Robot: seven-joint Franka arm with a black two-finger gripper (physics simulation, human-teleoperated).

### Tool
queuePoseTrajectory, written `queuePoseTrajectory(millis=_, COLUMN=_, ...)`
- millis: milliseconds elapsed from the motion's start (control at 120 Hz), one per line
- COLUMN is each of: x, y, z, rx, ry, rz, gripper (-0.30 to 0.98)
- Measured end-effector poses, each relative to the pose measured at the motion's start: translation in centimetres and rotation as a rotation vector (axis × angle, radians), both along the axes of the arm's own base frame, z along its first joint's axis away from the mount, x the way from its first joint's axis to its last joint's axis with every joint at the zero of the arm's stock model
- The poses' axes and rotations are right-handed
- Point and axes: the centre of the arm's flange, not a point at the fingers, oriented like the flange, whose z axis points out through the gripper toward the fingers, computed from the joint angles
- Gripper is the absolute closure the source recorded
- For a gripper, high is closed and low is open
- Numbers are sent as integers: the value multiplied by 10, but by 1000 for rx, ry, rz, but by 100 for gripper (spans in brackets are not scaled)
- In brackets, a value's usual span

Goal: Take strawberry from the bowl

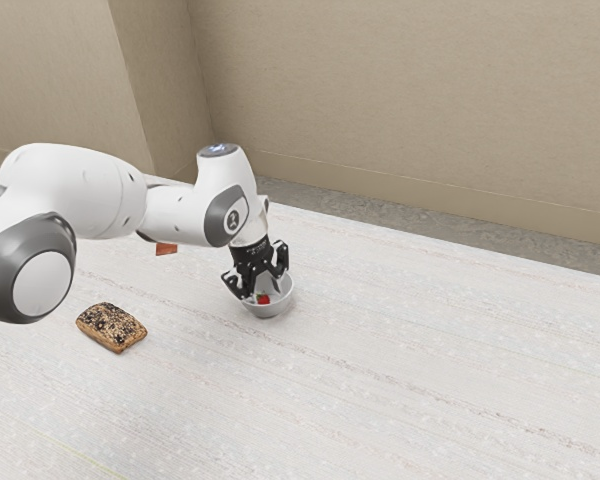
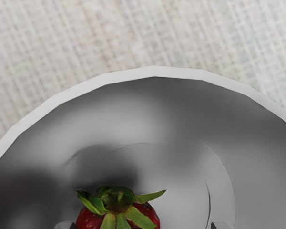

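The black gripper point(image 1: 262, 287) points down into the grey bowl point(image 1: 270, 312) in the exterior view, its two fingers spread apart. Low between them is the red strawberry point(image 1: 263, 299), inside the bowl. From the wrist view, the strawberry point(image 2: 118, 217) rests on the bowl's floor with its green leaves toward the camera. The tips of the open gripper point(image 2: 143, 225) peek in on both sides of the fruit, one much nearer to it than the other. Around them curves the pale rim of the bowl point(image 2: 155, 71).
A seeded, bread-like piece point(image 1: 112, 327) lies on the whitish table point(image 1: 400, 370), toward the exterior view's left. A small reddish-brown object point(image 1: 166, 249) shows just below the arm. Behind the table stands a beige wall point(image 1: 410, 110).
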Motion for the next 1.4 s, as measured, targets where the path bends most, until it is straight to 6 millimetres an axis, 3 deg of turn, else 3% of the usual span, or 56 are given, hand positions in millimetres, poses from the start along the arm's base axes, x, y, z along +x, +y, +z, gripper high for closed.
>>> queuePoseTrajectory(millis=400, x=4, y=0, z=-4, rx=4, ry=11, rz=-5, gripper=52)
queuePoseTrajectory(millis=683, x=3, y=0, z=-9, rx=1, ry=24, rz=-3, gripper=43)
queuePoseTrajectory(millis=1267, x=3, y=3, z=-9, rx=7, ry=24, rz=-33, gripper=51)
queuePoseTrajectory(millis=1400, x=5, y=2, z=-1, rx=8, ry=10, rz=-41, gripper=53)
